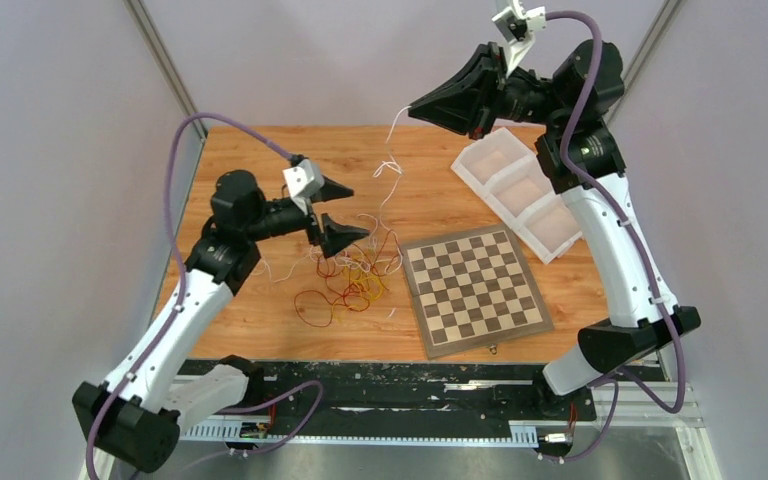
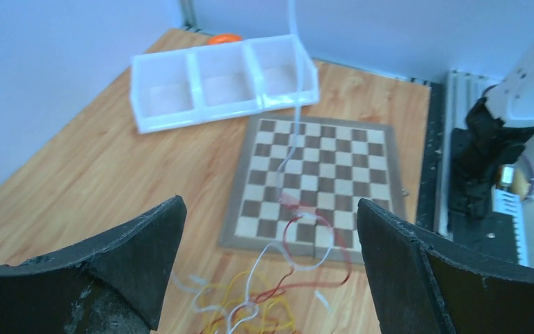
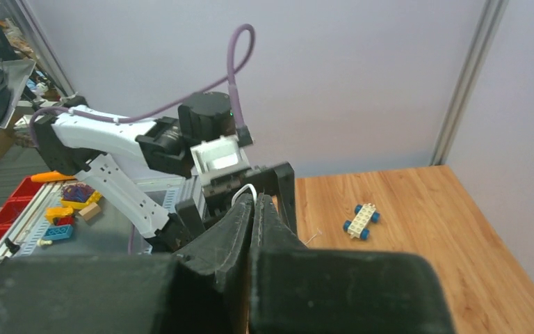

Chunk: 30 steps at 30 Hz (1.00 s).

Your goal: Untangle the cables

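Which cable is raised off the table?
The white cable pinched in the right gripper; the red and yellow cables lie in a pile.

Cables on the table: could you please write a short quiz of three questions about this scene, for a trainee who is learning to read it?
1. True or false: the left fingers are closed on a red cable.
2. What do the right fingers hold up in the air? A) a white cable B) a yellow cable C) a toy car
3. In the top view, on which side of the chessboard does the tangle of cables lie?

Key: 1 false, they stand open above the tangle. 2 A. 3 the left side.
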Available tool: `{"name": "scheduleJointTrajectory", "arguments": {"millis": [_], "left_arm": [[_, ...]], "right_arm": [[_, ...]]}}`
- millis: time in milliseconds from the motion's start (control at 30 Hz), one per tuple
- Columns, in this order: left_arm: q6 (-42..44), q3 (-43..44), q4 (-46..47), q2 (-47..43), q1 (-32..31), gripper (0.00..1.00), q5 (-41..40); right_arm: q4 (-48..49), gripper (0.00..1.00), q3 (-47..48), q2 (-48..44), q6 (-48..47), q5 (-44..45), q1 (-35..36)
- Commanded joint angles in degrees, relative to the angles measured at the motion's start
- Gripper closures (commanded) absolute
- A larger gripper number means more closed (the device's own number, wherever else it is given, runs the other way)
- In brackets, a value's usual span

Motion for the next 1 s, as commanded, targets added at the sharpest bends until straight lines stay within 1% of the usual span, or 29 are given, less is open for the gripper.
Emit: {"name": "scheduleJointTrajectory", "arguments": {"millis": [0,67,133,167,200,233,267,300,367,433,467,533,567,633,667,733,767,800,833,867,967], "left_arm": [[-7.92,0.38,15.23,4.66,-8.15,0.00,-3.88],[-9.75,0.48,18.56,6.88,-10.23,0.00,-6.93],[-12.07,1.37,20.44,9.79,-10.95,0.10,-8.05],[-12.71,2.33,20.31,11.88,-11.28,0.26,-8.19],[-12.86,2.65,19.17,12.78,-11.32,0.35,-8.64],[-13.36,2.14,18.75,14.19,-11.26,0.51,-10.74],[-13.45,1.20,18.26,14.68,-11.05,0.59,-11.89],[-13.60,-1.41,18.60,15.22,-10.29,0.69,-13.46],[-15.00,-6.64,21.78,15.74,-8.71,0.72,-15.08],[-16.09,-10.67,22.92,16.55,-7.02,0.72,-15.27],[-16.30,-11.67,23.09,16.78,-6.47,0.72,-15.21],[-17.04,-13.61,23.40,15.96,-4.62,0.84,-14.47],[-17.18,-13.57,22.80,15.30,-3.39,0.95,-13.69],[-16.21,-11.60,19.94,12.38,-2.34,1.00,-11.96],[-14.44,-10.42,18.56,9.89,-2.16,1.00,-10.58],[-12.81,-4.13,13.43,5.93,-2.14,1.00,-9.13],[-12.60,-2.03,9.92,4.88,-2.13,1.00,-8.81],[-11.96,2.18,8.01,3.21,-2.13,0.98,-8.91],[-11.78,4.25,3.62,2.72,-2.00,0.97,-9.35],[-12.50,7.93,1.83,2.12,-1.42,0.94,-9.62],[-15.70,13.72,-2.68,1.46,-0.54,0.91,-7.15]], "right_arm": [[1.11,1.00,2.57,1.50,1.87,2.67,2.94],[1.08,1.00,3.42,2.06,1.99,2.66,3.82],[1.19,1.00,4.63,2.78,2.51,2.72,4.12],[1.27,1.00,5.24,3.00,2.99,2.75,4.20],[1.53,1.00,5.85,2.98,3.29,2.86,4.12],[1.79,1.00,6.55,2.97,3.45,3.12,4.08],[2.03,1.00,7.48,2.77,3.58,3.50,3.99],[2.29,1.00,8.52,2.67,3.80,3.94,3.81],[3.34,1.00,10.63,2.48,5.09,4.96,3.28],[4.32,1.00,12.14,2.33,7.32,6.10,1.84],[6.42,1.00,12.40,2.20,8.68,6.19,0.79],[7.22,1.00,11.91,1.83,9.91,6.22,-1.28],[7.16,1.00,10.60,1.30,10.15,6.01,-2.47],[7.19,1.00,5.21,-0.38,10.36,5.55,-5.57],[7.07,1.00,0.94,-1.75,9.69,5.32,-7.15],[5.82,1.00,-8.94,-5.50,6.16,5.63,-9.78],[2.98,1.00,-13.43,-6.82,2.81,5.91,-10.12],[-0.01,1.00,-17.50,-7.70,-0.94,6.32,-10.18],[-1.58,1.00,-21.47,-8.50,-3.57,6.30,-10.18],[-2.73,1.00,-25.19,-9.14,-6.00,6.46,-10.04],[-5.83,1.00,-33.90,-9.32,-11.21,7.61,-8.57]]}}
